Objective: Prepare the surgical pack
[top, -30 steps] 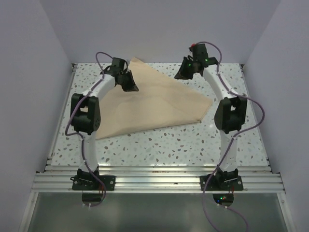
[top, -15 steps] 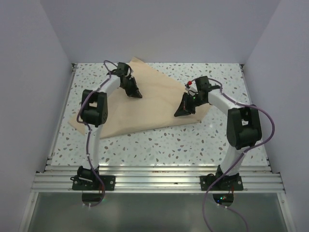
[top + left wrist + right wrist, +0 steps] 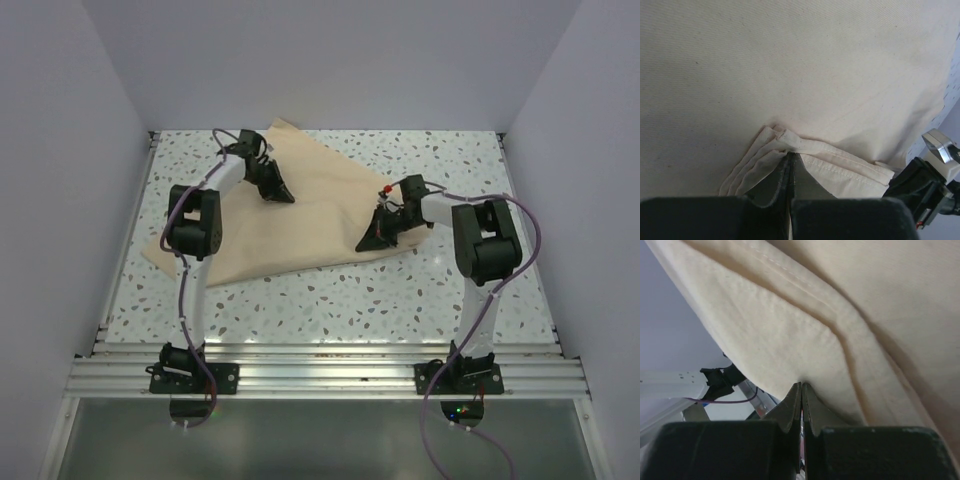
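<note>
Cloth dominates the top view: one large tan cloth sheet [image 3: 300,235] lies spread on the white speckled surface [image 3: 400,300], toward its far left. Two arms reach onto it, the left pincer [image 3: 280,192] at its middle and the right pincer [image 3: 368,241] at its right corner, likely to draw it across for wrapping. No tray or instruments show.

Left wrist view: the left pincer [image 3: 791,156] is clamped on one bunch of folded layers.

Right wrist view: the right pincer [image 3: 801,386] is pinched tight on the lifted hemmed edge.
</note>
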Motion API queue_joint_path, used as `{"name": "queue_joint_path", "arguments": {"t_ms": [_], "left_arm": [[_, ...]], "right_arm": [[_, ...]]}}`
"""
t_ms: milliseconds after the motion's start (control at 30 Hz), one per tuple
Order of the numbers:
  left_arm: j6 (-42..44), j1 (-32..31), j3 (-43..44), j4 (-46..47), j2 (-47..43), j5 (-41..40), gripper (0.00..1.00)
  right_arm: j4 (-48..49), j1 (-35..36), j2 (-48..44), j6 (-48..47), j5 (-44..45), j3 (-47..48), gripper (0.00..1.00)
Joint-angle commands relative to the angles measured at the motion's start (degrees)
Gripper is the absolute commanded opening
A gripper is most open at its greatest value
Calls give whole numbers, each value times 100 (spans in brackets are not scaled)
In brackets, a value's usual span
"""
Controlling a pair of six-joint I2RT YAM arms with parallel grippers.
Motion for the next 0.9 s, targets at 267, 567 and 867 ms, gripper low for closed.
{"name": "queue_joint_path", "arguments": {"t_ms": [267,567,867], "left_arm": [[122,28,-32,-778,695,-214,0],[157,99,-67,-804,590,-302,0],[86,99,38,-831,590,-311,0]], "right_arm": [[-1407,-311,183,-876,2351,788,0],[-1515,-523,-757,-965,1499,842,0],[-828,-399,-698,-551,357,245,0]]}}
